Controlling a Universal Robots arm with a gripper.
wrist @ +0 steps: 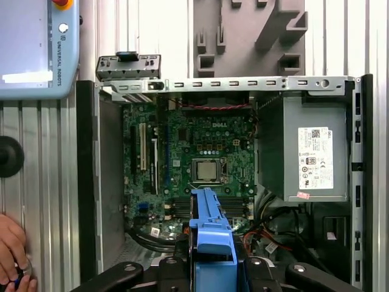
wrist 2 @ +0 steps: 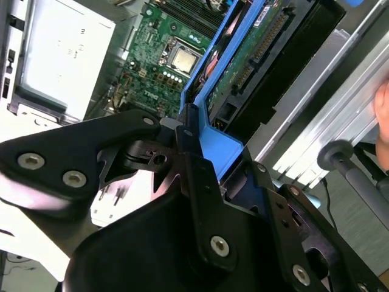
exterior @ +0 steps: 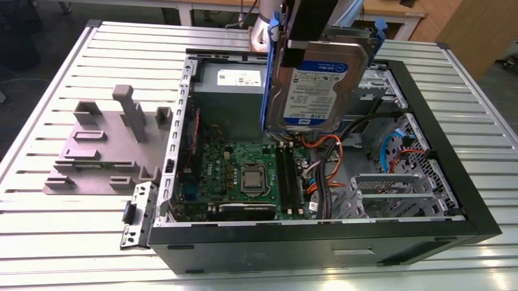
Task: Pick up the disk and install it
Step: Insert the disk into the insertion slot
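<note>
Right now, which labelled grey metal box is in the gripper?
The flat silver-grey hard drive in its blue plastic carrier, held above the open case; the larger white-stickered box sits inside.

open computer case (exterior: 324, 242) on slatted table (exterior: 57, 245), grey fixture (exterior: 97, 145) beside it.

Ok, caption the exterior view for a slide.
Gripper holding the disk above the open case, over the motherboard; not yet installed.
</note>
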